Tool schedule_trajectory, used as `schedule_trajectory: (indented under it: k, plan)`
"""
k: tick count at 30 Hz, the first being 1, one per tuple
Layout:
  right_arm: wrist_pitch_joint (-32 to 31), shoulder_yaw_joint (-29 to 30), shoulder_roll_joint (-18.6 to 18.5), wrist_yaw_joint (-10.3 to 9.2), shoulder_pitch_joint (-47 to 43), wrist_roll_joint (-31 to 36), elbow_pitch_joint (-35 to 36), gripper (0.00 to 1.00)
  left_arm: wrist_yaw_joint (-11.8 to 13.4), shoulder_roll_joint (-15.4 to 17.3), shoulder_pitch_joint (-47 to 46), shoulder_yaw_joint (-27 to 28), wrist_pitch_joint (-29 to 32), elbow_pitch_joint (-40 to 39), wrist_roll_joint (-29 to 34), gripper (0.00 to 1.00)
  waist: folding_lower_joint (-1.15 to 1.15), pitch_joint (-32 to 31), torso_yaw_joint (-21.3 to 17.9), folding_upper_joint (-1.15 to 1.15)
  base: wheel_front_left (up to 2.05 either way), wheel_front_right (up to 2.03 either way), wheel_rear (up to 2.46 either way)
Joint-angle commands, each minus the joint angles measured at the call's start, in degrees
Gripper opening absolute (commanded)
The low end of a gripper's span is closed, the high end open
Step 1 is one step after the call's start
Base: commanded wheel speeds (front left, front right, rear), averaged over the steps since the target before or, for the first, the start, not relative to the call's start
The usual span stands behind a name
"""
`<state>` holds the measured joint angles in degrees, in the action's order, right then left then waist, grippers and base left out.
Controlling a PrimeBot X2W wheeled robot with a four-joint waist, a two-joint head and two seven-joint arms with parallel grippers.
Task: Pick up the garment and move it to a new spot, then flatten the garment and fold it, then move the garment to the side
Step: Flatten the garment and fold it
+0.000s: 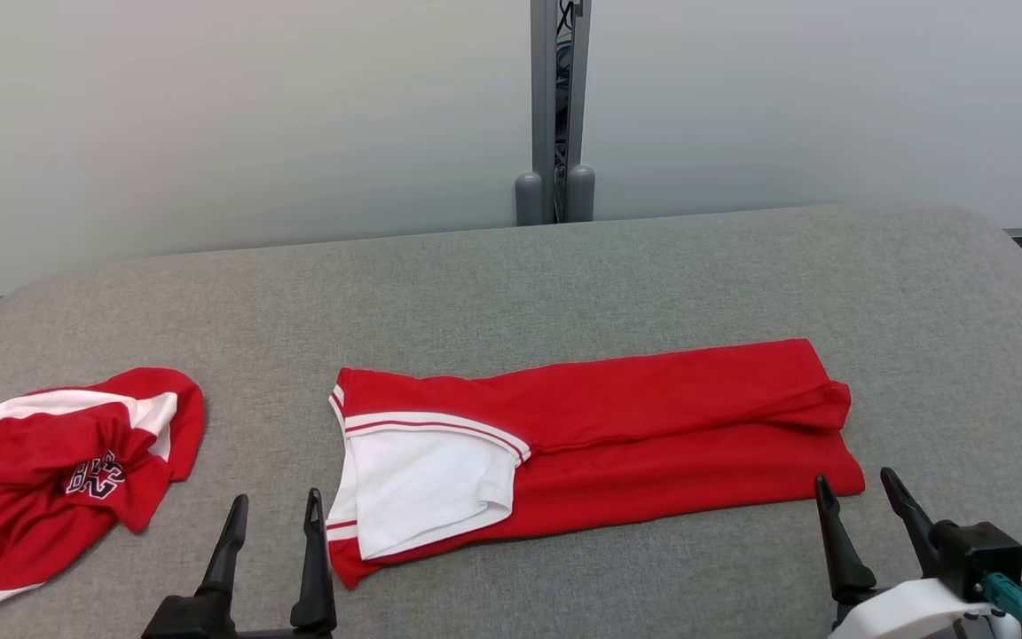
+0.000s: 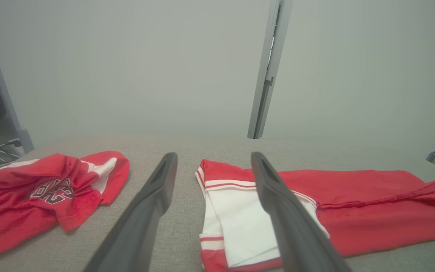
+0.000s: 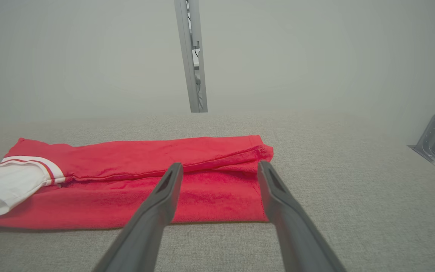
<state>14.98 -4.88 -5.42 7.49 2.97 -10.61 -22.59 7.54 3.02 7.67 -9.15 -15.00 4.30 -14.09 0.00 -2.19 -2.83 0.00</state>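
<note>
Grey fabric tabletop [image 1: 617, 275], and to the left of the left gripper [image 1: 277, 497] a crumpled red jersey [image 1: 58, 470] lies heaped. The left jaws stand wide and empty. Just beyond their right finger lies the white-panelled end of the folded red garment [image 1: 635, 426]. The strip runs across to the right gripper [image 1: 855, 477], jaws wide, empty, at its near right corner.
</note>
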Motion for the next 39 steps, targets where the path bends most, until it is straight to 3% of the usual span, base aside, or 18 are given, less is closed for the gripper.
schedule_trajectory:
  k: [1, 12, 15, 16, 21, 39]
  plan:
    - [0.2, 0.1, -0.1, 0.00, -0.4, 0.0, 0.3, 1.00, -0.3, 0.1, 0.3, 0.4, -0.2, 0.0, 0.3, 1.00, 0.00, -0.1, 0.0, 0.00, 0.00, 0.00, 0.00]
    - [0.2, 1.0, 0.3, 0.01, 0.6, -1.8, -1.9, 1.00, -0.3, 0.0, 0.6, -0.6, -0.2, 0.7, 1.7, 1.00, 0.00, -0.5, 1.4, 0.00, 0.00, 0.00, 0.00]
    - [0.2, 1.8, 0.7, 0.01, 1.7, -5.1, -4.2, 1.00, 0.0, 0.0, 0.6, -1.2, -0.2, 0.8, 1.7, 1.00, 0.00, -0.4, 1.9, 0.00, 0.00, 0.00, 0.00]
    - [0.2, 2.4, 1.0, 0.01, 2.9, -8.5, -6.5, 1.00, 0.0, 0.0, 0.4, -1.6, -0.2, 0.9, 1.9, 1.00, 0.00, -0.2, 2.3, 0.00, 0.00, 0.00, 0.00]
    - [0.2, 3.9, -0.3, 0.01, 9.2, -13.3, -15.4, 1.00, -0.8, 0.0, -0.8, -2.1, -0.2, 1.3, 2.7, 1.00, 0.00, 1.1, 3.5, 0.00, 0.00, 0.00, 0.00]
    - [-1.1, 6.4, -5.4, 0.01, 30.2, -15.6, -41.6, 1.00, -2.6, 0.0, -6.5, -3.5, -0.2, 2.1, 4.3, 1.00, 0.00, 10.0, 7.5, 0.00, 0.00, 0.00, 0.00]
